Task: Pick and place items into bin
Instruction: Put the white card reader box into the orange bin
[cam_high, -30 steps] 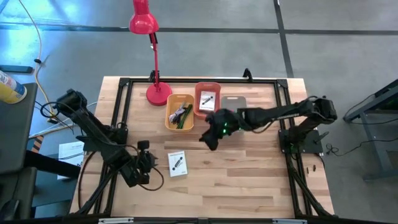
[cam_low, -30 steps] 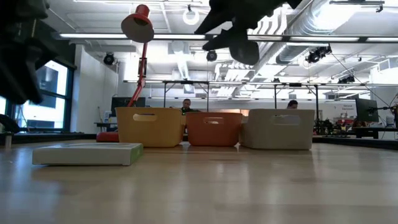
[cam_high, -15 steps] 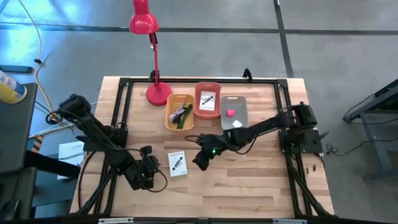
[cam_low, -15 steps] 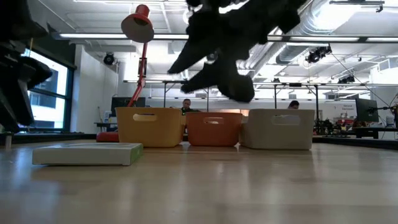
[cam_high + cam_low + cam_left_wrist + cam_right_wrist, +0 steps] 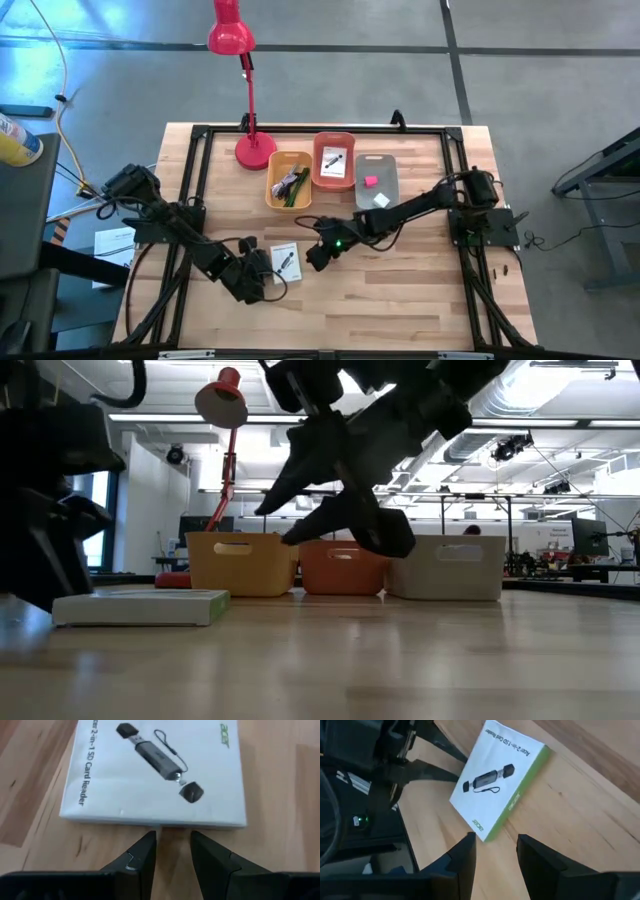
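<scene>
The white card box point(image 5: 285, 262) lies flat on the table point(image 5: 400, 290), well short of the three bins point(image 5: 331, 160). It is flanked closely by the left gripper point(image 5: 262, 281) and the right gripper point(image 5: 316, 257), both with fingers narrowly parted and empty. A wider opening across its short edges would likely be needed, and the two arms should be kept from colliding.
</scene>
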`<move>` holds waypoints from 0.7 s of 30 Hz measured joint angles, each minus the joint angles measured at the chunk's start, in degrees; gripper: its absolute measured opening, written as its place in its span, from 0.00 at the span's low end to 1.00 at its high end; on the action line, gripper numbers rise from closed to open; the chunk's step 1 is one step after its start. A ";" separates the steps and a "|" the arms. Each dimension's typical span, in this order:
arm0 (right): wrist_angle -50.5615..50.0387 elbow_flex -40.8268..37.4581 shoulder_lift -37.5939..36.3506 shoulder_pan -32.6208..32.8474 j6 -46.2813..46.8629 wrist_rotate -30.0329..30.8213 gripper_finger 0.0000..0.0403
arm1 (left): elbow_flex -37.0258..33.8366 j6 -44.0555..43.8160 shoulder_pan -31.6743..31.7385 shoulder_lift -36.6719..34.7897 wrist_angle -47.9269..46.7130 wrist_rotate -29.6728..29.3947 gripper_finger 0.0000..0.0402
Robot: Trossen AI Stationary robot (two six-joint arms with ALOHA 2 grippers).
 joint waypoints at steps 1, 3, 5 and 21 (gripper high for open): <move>-0.04 0.00 0.14 0.00 0.25 0.05 0.33 | -0.08 0.49 0.33 0.13 0.61 -0.01 0.28; 0.05 0.00 0.28 0.13 0.37 -0.15 0.35 | -0.04 2.47 1.29 0.83 2.39 0.02 0.28; 0.18 0.00 0.54 0.15 0.88 -0.23 0.38 | -0.02 3.98 2.15 0.84 2.87 0.14 0.28; 3.94 0.00 6.17 -0.28 8.00 -0.04 0.57 | -0.02 9.03 5.67 0.85 3.87 1.78 0.28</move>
